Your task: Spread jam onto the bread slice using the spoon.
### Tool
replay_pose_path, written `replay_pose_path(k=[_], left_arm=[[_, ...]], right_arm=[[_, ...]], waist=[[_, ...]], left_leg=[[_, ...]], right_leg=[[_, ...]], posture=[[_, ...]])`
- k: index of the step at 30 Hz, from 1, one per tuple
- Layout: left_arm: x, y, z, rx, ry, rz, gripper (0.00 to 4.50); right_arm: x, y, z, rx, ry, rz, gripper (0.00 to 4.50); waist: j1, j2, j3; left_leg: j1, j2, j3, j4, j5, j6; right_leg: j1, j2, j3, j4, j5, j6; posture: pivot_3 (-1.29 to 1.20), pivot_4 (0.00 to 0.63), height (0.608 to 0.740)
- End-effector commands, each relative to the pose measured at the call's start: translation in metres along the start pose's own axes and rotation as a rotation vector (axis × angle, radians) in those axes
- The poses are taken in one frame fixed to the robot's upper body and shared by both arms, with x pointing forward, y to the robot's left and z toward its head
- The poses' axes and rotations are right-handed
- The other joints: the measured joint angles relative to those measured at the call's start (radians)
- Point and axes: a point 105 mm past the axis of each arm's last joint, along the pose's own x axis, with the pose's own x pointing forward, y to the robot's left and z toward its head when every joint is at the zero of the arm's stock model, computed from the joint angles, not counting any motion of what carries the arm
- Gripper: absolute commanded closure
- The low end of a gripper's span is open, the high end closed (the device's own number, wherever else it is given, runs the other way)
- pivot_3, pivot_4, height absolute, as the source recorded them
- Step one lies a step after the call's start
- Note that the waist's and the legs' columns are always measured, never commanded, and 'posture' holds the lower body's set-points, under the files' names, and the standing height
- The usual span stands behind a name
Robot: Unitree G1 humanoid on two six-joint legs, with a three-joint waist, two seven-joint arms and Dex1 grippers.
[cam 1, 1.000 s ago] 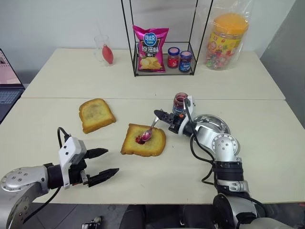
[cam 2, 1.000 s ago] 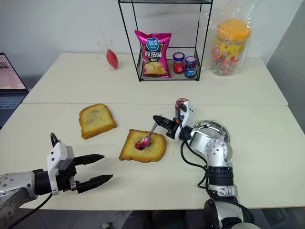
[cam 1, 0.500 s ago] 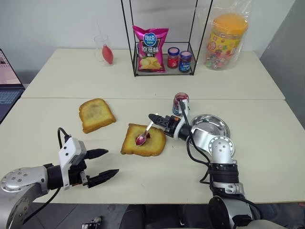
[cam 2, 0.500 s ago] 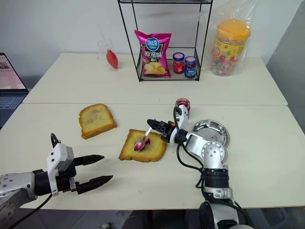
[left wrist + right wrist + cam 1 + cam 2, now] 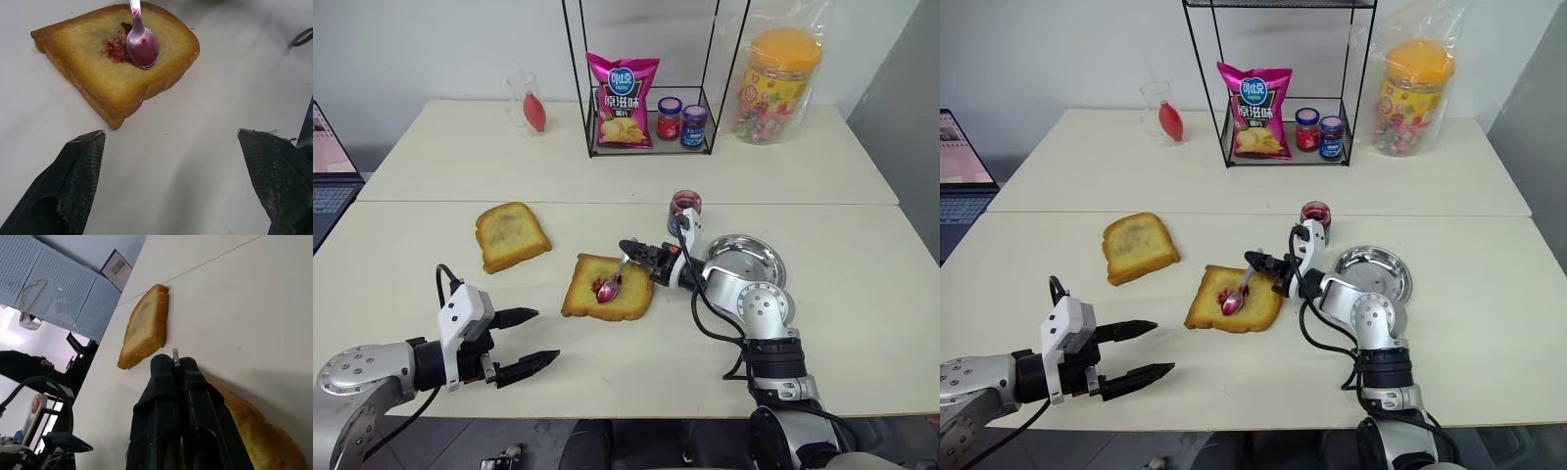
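The bread slice (image 5: 607, 288) lies flat on the near table (image 5: 862, 323), about in the middle, with a small red smear of jam (image 5: 115, 49) on its golden face. The spoon (image 5: 612, 283) rests bowl-down on that smear, its bowl coated red, its thin handle slanting up and to the right into the right claw (image 5: 628, 247). The right claw's fingers are pressed together on the handle tip, reaching in from the right, roughly level, just over the far right edge of the slice. Behind that arm, just beyond the wrist, stands the small open glass jar (image 5: 684, 209) of dark red jam, and to the right of it a round steel dish (image 5: 749, 257) sits on the table. The left claw (image 5: 529, 338) hovers low over the near left part of the table, its two black fingers spread wide with nothing between them, pointing right toward the slice but well short of it. A second, darker toast (image 5: 512, 235) lies to the far left of the slice, apart from it. On the far table a wire rack (image 5: 646, 137) holds a pink chip bag (image 5: 621, 100) and two lidded jars (image 5: 681, 121).
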Motion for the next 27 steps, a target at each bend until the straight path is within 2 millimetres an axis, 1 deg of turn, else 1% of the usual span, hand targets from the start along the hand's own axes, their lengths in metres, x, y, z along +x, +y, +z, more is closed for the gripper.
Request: replay_pose_path(k=[1,5,11,17,20,22,25,27], left_arm=[[0.0,-0.001,0.003,0.029,-0.005,-0.007,0.0],[0.001,-0.002,0.004,0.031,-0.005,-0.008,0.0],[0.001,-0.002,0.005,0.032,-0.005,-0.012,0.0],[0.002,-0.002,0.006,0.033,-0.005,-0.011,0.0],[0.002,-0.002,0.006,0.033,-0.006,-0.01,0.0],[0.002,-0.002,0.006,0.032,-0.006,-0.009,0.0],[0.002,-0.002,0.006,0.03,-0.007,-0.008,0.0],[0.002,-0.002,0.006,0.031,-0.008,-0.008,0.0]], right_arm=[[0.003,-0.008,0.003,-0.034,-0.032,-0.031,4.48],[0.007,-0.012,0.005,-0.013,-0.064,-0.046,4.48],[0.012,-0.007,0.014,0.006,-0.102,-0.033,4.48],[0.001,-0.01,0.036,-0.029,-0.131,-0.034,4.48],[-0.005,-0.002,0.045,-0.047,-0.137,-0.005,4.48],[-0.011,0.012,0.048,-0.054,-0.128,0.048,4.48],[-0.016,0.025,0.044,-0.038,-0.102,0.098,4.48],[-0.014,0.028,0.035,-0.024,-0.081,0.105,4.48]], waist=[[0.0,0.0,0.0],[0.0,-0.001,-0.001],[0.0,-0.001,-0.001],[0.003,-0.001,-0.001],[0.004,-0.001,-0.001],[0.003,-0.001,-0.001],[0.003,-0.001,0.0],[0.003,-0.001,-0.001]], left_leg=[[0.0,0.0,0.0,0.0,0.0,0.0],[0.001,0.0,0.0,0.0,0.0,0.0],[0.001,0.0,0.0,0.0,0.0,0.0],[0.001,0.0,0.0,0.001,0.0,0.0],[0.0,0.0,0.0,0.001,0.0,0.0],[0.0,0.0,0.0,0.0,0.0,0.0],[0.0,0.0,0.0,0.0,0.0,0.0],[0.0,0.0,-0.001,0.0,0.0,0.0]], right_leg=[[0.0,0.0,0.0,0.0,0.0,0.0],[0.001,0.0,0.0,0.0,0.0,0.0],[0.001,0.0,0.0,0.0,0.0,0.0],[0.001,0.0,0.0,0.0,0.0,0.0],[0.001,0.0,0.0,0.0,0.0,0.0],[0.001,0.0,0.0,0.0,0.0,0.0],[0.0,0.0,0.0,0.0,0.0,0.0],[0.0,0.0,0.0,0.0,0.0,0.0]], posture=[[0.0,0.15,0.74],[0.0,0.15,0.74],[0.0,0.15,0.74],[0.0,0.15,0.74],[0.0,0.15,0.74],[0.0,0.15,0.74],[0.0,0.15,0.74],[0.0,0.15,0.74]])
